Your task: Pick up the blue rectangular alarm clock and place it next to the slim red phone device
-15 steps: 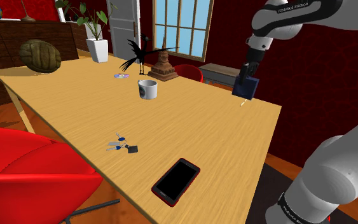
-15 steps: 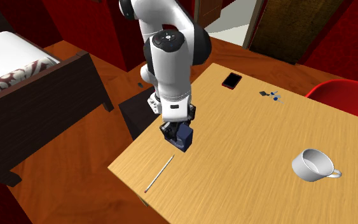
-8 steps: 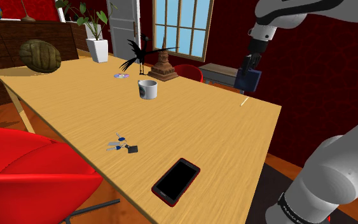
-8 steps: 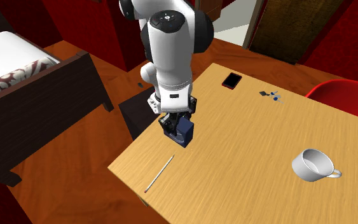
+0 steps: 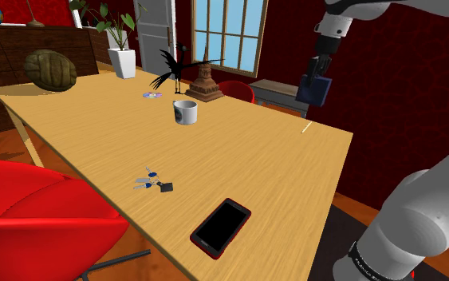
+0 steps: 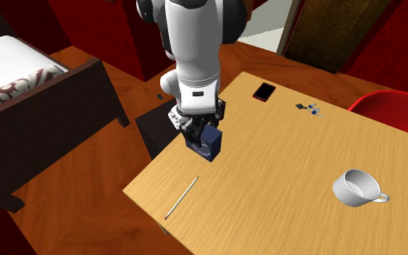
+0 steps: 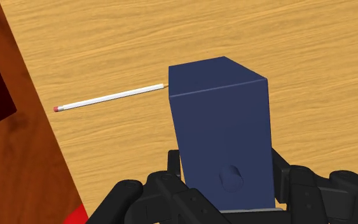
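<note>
Clock (image 5: 313,88) pinched in end effector (image 7: 225,188), high above worktop (image 5: 95,136) edge by pencil (image 7: 110,97), well apart from phone (image 5: 221,227). Carry level toward phone, pass clear of keys (image 5: 152,182), lower upright just beside it, not onto it, then release.

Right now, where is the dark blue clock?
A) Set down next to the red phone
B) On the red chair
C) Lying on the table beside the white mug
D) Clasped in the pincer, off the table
D: the pincer is shut on the blue clock, which hangs above the table with the pencil lying below it, while the red phone lies far from it.
</note>
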Available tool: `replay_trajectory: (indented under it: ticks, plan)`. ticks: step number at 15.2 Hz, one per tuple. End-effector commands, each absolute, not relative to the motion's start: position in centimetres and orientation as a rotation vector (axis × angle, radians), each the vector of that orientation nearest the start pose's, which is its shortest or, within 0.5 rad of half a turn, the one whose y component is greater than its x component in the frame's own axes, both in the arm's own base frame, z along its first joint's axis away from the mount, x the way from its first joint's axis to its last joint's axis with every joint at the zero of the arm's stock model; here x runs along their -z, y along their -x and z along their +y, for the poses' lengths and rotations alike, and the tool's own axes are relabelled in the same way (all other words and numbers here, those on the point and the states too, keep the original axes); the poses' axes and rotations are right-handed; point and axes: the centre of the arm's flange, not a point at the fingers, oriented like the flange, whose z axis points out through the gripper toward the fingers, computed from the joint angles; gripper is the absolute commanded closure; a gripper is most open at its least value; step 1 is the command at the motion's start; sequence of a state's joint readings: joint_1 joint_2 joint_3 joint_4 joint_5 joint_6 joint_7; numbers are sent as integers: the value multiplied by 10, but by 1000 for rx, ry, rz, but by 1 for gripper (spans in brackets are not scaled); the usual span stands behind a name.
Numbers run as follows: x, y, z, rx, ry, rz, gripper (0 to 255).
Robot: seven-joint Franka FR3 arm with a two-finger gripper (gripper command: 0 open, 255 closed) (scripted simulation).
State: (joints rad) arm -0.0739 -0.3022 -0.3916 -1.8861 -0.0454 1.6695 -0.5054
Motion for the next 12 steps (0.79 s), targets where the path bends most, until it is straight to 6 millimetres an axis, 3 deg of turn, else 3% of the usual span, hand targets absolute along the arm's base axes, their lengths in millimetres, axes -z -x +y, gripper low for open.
replay_trajectory:
  ticks: [1, 3, 12]
  plan:
    - [-638, -409, -239, 137, 3106, -86, 255]
    - [-647, -409, -239, 137, 3106, -86, 255]
    - [-648, -386, -122, 137, 3106, -86, 255]
